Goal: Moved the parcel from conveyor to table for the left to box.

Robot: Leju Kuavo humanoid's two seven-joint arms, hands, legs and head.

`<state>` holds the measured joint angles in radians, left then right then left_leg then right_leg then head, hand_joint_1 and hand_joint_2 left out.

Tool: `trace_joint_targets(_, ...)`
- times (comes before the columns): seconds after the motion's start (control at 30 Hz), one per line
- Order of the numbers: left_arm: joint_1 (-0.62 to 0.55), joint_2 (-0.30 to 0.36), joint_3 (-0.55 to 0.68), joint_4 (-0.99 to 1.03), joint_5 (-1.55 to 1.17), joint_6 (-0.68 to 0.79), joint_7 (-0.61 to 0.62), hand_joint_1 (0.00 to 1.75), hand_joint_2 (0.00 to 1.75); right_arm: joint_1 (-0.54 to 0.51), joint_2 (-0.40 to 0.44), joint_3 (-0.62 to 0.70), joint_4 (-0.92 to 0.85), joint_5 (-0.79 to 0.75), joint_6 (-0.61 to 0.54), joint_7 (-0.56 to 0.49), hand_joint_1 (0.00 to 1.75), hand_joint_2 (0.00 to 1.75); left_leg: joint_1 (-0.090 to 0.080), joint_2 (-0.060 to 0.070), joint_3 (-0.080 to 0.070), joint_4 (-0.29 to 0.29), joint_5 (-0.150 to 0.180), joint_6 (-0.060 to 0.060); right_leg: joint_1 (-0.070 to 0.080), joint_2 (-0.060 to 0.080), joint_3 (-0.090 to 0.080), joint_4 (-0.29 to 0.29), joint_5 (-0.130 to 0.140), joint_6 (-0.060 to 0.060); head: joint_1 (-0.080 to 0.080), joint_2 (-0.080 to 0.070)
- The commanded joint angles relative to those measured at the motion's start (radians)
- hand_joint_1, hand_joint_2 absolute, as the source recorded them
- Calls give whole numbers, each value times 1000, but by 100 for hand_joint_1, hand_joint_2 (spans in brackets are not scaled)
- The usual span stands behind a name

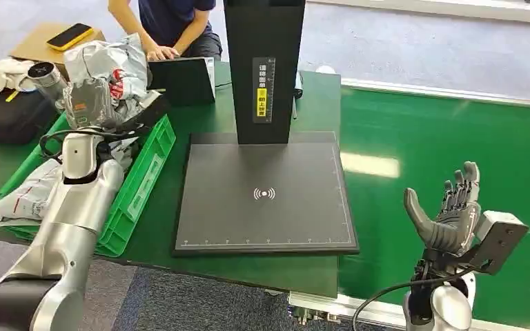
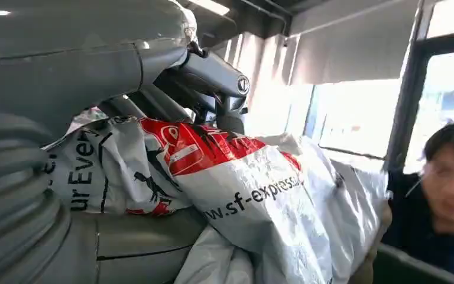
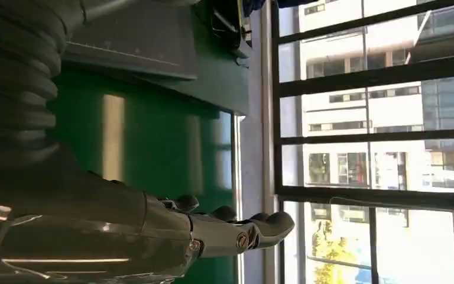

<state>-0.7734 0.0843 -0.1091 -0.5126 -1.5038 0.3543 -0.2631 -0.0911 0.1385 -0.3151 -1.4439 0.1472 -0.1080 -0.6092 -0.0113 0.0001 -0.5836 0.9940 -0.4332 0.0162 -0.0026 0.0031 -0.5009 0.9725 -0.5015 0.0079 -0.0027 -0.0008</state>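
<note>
A person (image 1: 172, 27) sits at a laptop (image 1: 183, 79) beyond the green crate (image 1: 141, 183) on the counter (image 1: 317, 96). The left hand (image 2: 153, 118) grips one grey parcel (image 1: 103, 72) above the crate; the wrist view shows fingers (image 2: 219, 80) pressed into its red-printed plastic. One more parcel (image 1: 24, 196) lies in the crate. The right hand (image 1: 448, 210) hangs empty over the green conveyor (image 1: 448, 138), fingers wide.

The parcel (image 2: 236, 189) that the left hand (image 2: 213, 83) holds is a grey courier bag with a red and white logo. On it stands the web address "www.sf-express", printed in dark letters just under the red logo; its ending is not readable. Beside the logo, on another fold of the bag, stand the fragments "ur Eve". The black post (image 1: 263, 69) carries a yellow and white label, too small to read.
</note>
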Motion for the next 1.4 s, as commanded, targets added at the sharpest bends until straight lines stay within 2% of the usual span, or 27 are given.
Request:
trace_joint_targets(0.03,-177,65,-153,232,-67,-201,361,175,175,-11,-5,-6,45,3,-8,5,0,175,1,0,1,0,-1,-3,1,0,1,0,-1,-1,0,0)
trace_joint_targets(0.07,-180,64,-155,238,-67,-230,388,175,175,-10,-4,-8,43,4,-10,7,0,175,1,0,2,0,-1,-4,1,-1,2,0,-1,-1,0,0)
trace_joint_targets(0.1,-183,66,-160,248,-67,-300,495,175,175,-7,3,-13,40,7,-19,12,0,175,1,0,0,0,0,-2,1,0,0,0,0,0,0,0)
trace_joint_targets(0.17,-183,68,-176,254,-67,-358,588,175,175,5,14,-10,32,14,-29,15,0,175,1,0,0,0,0,-2,1,0,0,0,0,0,0,0)
trace_joint_targets(0.27,-180,82,-227,256,-67,-386,676,175,175,29,32,-8,10,19,-39,16,0,175,1,0,1,-1,-1,-2,1,0,1,0,0,0,0,0)
trace_joint_targets(0.43,-184,78,-227,268,-65,-507,652,175,175,18,35,-10,25,21,-40,16,0,175,1,-2,2,-1,-1,-3,1,-2,3,-1,-2,0,0,0)
trace_joint_targets(0.53,-163,61,-193,259,-59,-489,630,175,175,13,34,-11,33,22,-39,16,0,175,1,-1,0,-1,-1,-2,1,-1,1,0,-1,0,0,0)
trace_joint_targets(0.57,-153,57,-191,253,-63,-468,622,38,175,17,36,-13,27,21,-37,16,0,175,1,-1,-1,0,-1,-2,0,-1,-1,0,0,0,1,0)
trace_joint_targets(0.6,-149,58,-195,248,-67,-450,623,0,175,20,37,-14,23,21,-37,16,0,175,1,-1,0,-1,-1,-2,0,-1,1,-1,-1,0,0,0)
trace_joint_targets(0.73,-140,68,-195,242,-67,-390,635,0,175,18,41,-13,15,30,-36,23,0,175,1,-1,-1,-1,0,-2,0,-1,0,0,-1,0,0,0)
trace_joint_targets(1.37,-141,69,-194,242,-67,-389,635,0,175,15,40,-12,16,30,-35,23,0,175,1,-1,2,-2,-1,-3,0,-1,2,-1,-1,0,0,0)
trace_joint_targets(1.4,-136,68,-176,233,-62,-337,639,0,175,14,41,-16,17,29,-36,24,0,175,1,-1,0,-1,-1,-2,0,-1,1,0,-1,0,0,0)
